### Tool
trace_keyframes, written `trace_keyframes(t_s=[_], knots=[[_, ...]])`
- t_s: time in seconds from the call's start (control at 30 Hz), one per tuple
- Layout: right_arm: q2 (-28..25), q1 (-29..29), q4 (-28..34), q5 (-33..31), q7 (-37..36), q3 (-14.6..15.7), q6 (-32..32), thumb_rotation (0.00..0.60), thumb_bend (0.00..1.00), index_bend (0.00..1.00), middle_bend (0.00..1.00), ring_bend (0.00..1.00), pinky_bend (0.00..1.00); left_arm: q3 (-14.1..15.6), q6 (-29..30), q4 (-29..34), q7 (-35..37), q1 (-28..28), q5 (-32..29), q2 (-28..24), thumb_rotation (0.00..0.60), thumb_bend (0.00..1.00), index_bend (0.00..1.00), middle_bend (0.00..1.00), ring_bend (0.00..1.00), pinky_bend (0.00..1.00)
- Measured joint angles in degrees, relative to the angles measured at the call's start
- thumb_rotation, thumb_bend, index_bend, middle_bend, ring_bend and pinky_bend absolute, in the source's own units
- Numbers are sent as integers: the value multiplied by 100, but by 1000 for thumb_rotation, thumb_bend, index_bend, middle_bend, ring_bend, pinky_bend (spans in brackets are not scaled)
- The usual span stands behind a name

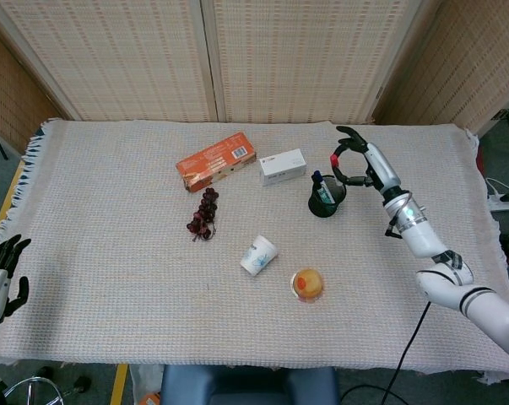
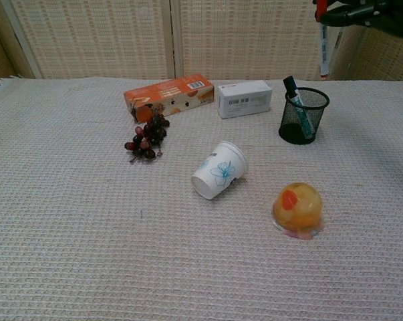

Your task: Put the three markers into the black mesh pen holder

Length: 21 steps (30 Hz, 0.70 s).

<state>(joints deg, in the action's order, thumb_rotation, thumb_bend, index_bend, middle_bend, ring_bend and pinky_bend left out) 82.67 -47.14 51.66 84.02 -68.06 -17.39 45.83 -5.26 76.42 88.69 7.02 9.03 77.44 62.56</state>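
Observation:
The black mesh pen holder [image 1: 327, 197] [image 2: 303, 116] stands right of centre with two markers [image 2: 297, 101] leaning inside it. My right hand [image 1: 362, 163] [image 2: 361, 13] hovers above and just right of the holder. It pinches a white marker with a red cap [image 2: 323, 40] that hangs nearly upright, cap up; only its red cap [image 1: 334, 159] shows in the head view. My left hand [image 1: 2, 274] rests off the table's near left corner, fingers apart, holding nothing.
An orange box [image 1: 215, 160] and a white box [image 1: 282, 166] lie at the back. A bunch of grapes [image 1: 203, 214], a tipped paper cup [image 1: 258, 255] and a jelly cup [image 1: 308, 284] sit in the middle area on the woven cloth [image 1: 111, 211].

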Motion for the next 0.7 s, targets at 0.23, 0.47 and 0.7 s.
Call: trace_keyframes(t_s=[0.23, 0.47, 0.7], knots=[[783, -484, -1330, 319, -828, 383, -158, 600, 361, 592, 70, 156, 0, -17, -79, -66, 77, 24, -53, 5, 600, 606, 98, 0, 0, 103], [1236, -674, -2072, 411, -1180, 751, -412, 600, 364, 593, 72, 157, 0, -25, -74, -93, 130, 15, -65, -4, 600, 605, 98, 0, 0, 103], [1374, -572, -2364, 415, -1271, 1042, -500, 600, 365, 594, 72, 157, 0, -6, -115, -82, 87, 37, -44, 1, 600, 604, 98, 0, 0, 103]])
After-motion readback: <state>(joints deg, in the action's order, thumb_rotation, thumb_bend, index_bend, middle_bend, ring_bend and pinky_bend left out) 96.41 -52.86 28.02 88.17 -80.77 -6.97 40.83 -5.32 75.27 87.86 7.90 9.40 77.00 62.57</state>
